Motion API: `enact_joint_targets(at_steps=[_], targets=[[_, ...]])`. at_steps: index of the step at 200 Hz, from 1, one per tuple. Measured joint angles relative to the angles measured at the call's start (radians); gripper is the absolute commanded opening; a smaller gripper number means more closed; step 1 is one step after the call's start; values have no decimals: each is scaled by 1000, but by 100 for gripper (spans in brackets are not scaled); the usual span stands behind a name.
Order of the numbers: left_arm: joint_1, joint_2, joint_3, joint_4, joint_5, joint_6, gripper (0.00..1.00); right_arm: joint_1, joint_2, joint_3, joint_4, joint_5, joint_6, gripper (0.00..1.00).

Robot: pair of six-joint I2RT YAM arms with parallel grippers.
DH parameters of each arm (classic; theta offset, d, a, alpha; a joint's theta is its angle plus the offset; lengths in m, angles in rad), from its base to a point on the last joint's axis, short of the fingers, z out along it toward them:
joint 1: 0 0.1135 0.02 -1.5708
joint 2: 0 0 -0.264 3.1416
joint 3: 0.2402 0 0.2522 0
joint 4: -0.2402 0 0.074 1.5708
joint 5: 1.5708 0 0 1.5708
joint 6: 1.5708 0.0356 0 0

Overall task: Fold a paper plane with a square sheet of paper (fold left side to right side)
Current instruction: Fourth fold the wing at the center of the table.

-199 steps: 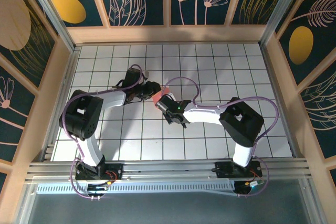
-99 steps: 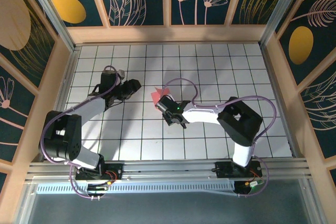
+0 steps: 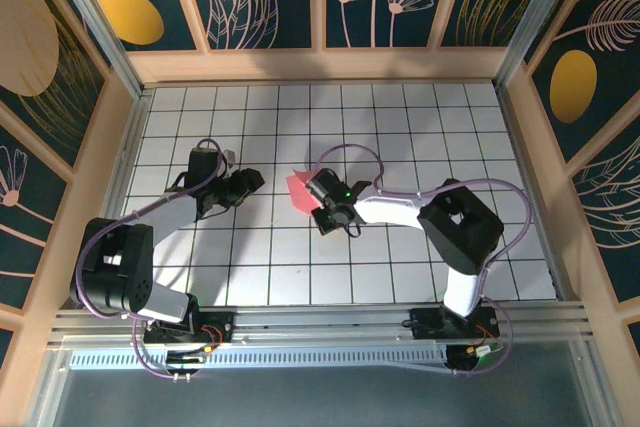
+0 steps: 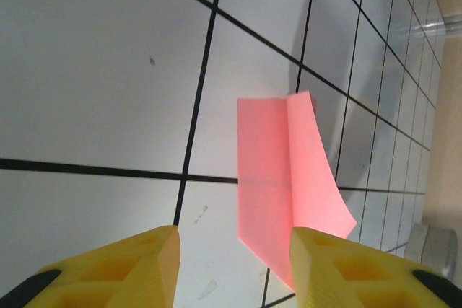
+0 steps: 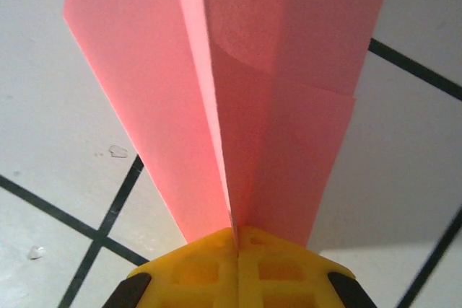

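the yellow jaws of the right gripper [image 5: 237,234] press shut on one end of the folded salmon-pink paper plane [image 5: 238,106], hiding that end; its far tip is cut off. the left gripper [image 4: 232,239] stands part open and empty, near the plane, mid white grid-tiled table [image 3: 400,127].

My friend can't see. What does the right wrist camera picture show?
The right gripper is pinched shut on folded pink paper, which fans away from its yellow fingers in creased layers. Under it is a white table with black grid lines.
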Motion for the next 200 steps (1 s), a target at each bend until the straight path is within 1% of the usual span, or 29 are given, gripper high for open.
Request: enact_joint_targets(at_steps=[23, 41, 88, 135, 167, 200], targets=[[-5, 4, -20, 8, 34, 0, 42, -77, -21, -40, 33, -171, 5, 0], [-26, 17, -21, 15, 54, 0, 42, -128, -32, -70, 52, -275, 13, 0], [-158, 106, -2, 67, 90, -19, 42, -216, -33, -138, 134, -495, 28, 0], [-259, 201, 85, 110, 97, -51, 44, -268, -36, -202, 217, -611, 57, 0], [-315, 273, 157, 120, 93, -58, 45, -280, -37, -216, 233, -638, 72, 0], [-348, 345, 219, 112, 70, -58, 45, -282, -37, -220, 240, -648, 76, 0]])
